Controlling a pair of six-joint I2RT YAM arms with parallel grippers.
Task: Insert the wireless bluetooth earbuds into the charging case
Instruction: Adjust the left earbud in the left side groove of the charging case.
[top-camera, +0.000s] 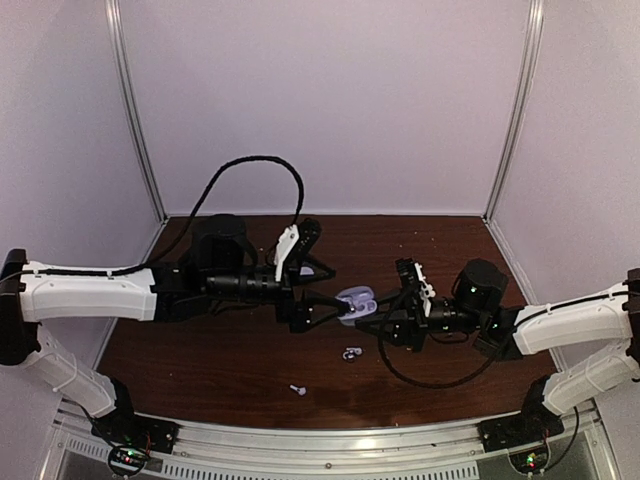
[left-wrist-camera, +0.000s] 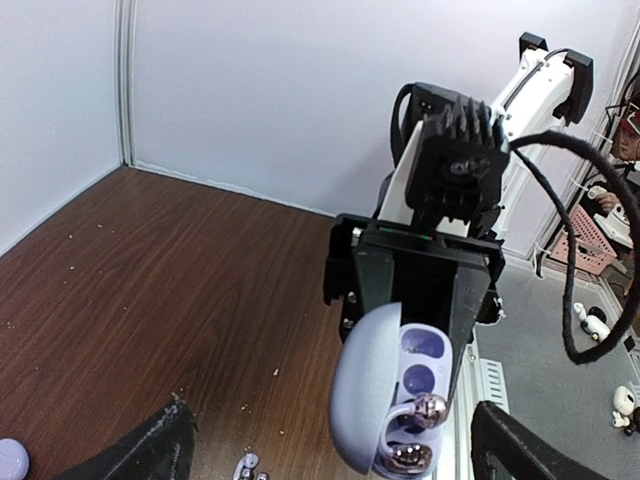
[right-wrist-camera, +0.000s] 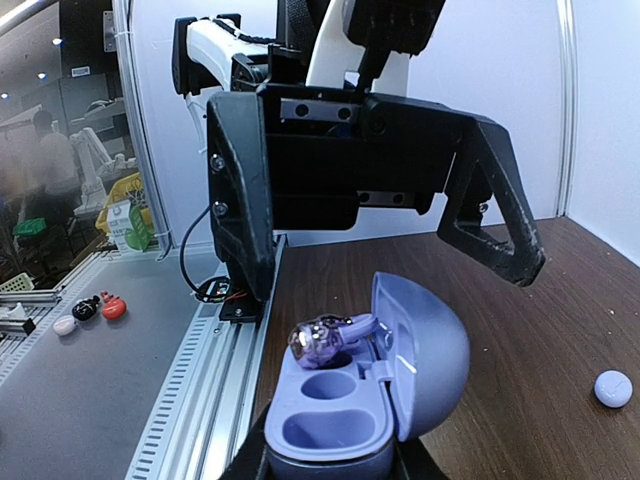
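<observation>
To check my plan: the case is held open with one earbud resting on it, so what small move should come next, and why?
Probably ease the open left gripper in and press the earbud down into the charging case, which the right gripper holds with its lid open. The earbud looks perched on top rather than seated.

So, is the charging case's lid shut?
No, the lid of the case stands open in the right wrist view, an earbud resting inside.
</observation>
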